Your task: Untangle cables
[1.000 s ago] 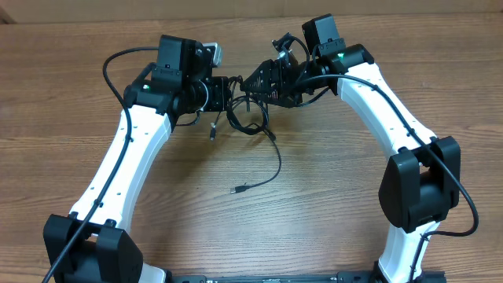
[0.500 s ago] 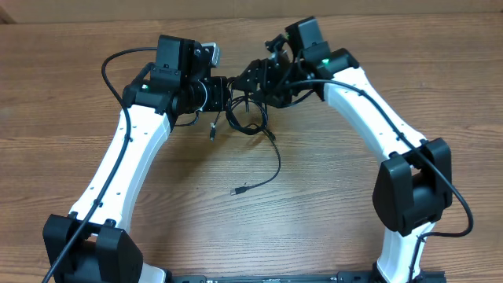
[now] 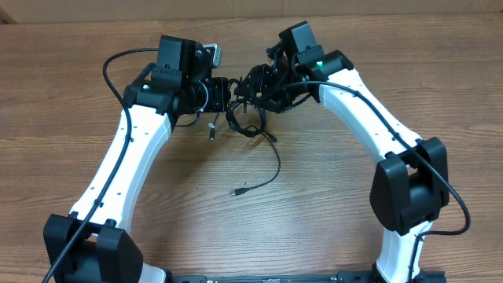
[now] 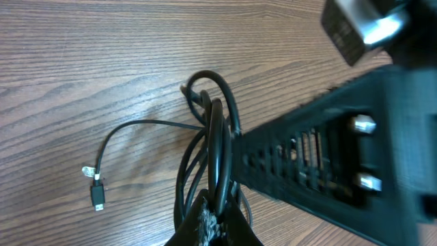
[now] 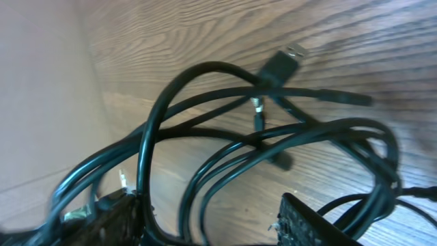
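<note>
The cables (image 3: 245, 119) are thin black cords tangled in loops between my two grippers at the back of the table. In the left wrist view my left gripper (image 4: 217, 217) is shut on the cables (image 4: 216, 137) where several strands bunch together. My left gripper (image 3: 227, 92) faces right. My right gripper (image 3: 250, 85) sits right against the bundle from the right. In the right wrist view the right gripper (image 5: 212, 225) is open, and several strands of the cables (image 5: 225, 140) pass between its fingers (image 5: 311, 222). One loose cord trails forward to a small plug (image 3: 236, 190).
Everything lies on a wooden table (image 3: 330, 204). Another plug end (image 3: 212, 134) hangs below the left gripper, seen also as a plug end (image 4: 99, 197) in the left wrist view. A silver-tipped USB plug (image 5: 281, 63) sticks out of the tangle. A pale wall (image 5: 41, 102) borders the table's far edge.
My right gripper has moved left, up to the cable bundle and close to the left gripper. The left gripper and the trailing cord have stayed put.
</note>
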